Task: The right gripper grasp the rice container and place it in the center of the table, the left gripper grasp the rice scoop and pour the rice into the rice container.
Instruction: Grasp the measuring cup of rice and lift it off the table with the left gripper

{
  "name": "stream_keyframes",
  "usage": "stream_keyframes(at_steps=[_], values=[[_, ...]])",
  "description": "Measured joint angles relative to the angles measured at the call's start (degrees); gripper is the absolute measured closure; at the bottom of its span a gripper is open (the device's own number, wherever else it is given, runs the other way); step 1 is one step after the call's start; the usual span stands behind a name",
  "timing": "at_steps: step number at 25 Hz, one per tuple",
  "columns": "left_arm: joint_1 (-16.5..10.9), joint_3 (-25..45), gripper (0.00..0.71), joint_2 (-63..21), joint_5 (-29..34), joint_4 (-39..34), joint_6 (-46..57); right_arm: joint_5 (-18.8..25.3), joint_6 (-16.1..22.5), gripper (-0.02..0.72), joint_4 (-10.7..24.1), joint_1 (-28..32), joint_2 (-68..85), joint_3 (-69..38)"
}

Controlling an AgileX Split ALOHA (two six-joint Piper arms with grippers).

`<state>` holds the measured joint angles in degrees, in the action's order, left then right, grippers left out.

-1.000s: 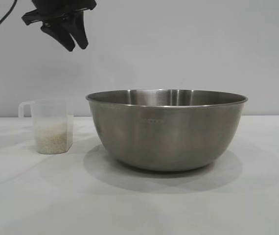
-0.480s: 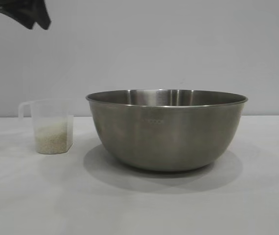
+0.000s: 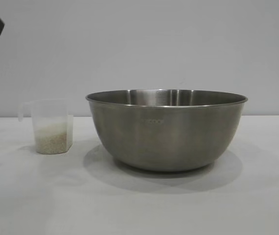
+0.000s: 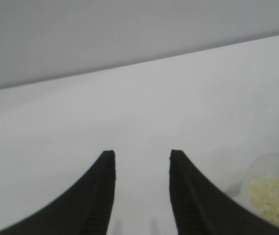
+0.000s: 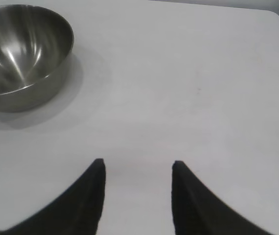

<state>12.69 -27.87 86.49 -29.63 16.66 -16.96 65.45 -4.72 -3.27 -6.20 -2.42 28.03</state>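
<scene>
Scoop (image 3: 52,127) upright on counter (image 3: 139,205), just left of bowl (image 3: 166,128), rice (image 3: 51,139) inside. Your left gripper (image 4: 142,155) nearer, fingers parted, empty; scoop off to its side. Right gripper (image 5: 137,165) parted, empty, well clear of bowl.

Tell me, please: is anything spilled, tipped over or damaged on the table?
Nothing stands out. The rice scoop stands upright with the rice inside, beside the upright rice container; no stray grains show on the table.
</scene>
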Motion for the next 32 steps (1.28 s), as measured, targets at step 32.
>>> stream_keyframes(at_steps=[32], values=[[0.0,9.5,0.439,28.4,-35.5,-20.7,15.2,0.0,0.0,0.383,0.0,0.0,0.0,0.0]])
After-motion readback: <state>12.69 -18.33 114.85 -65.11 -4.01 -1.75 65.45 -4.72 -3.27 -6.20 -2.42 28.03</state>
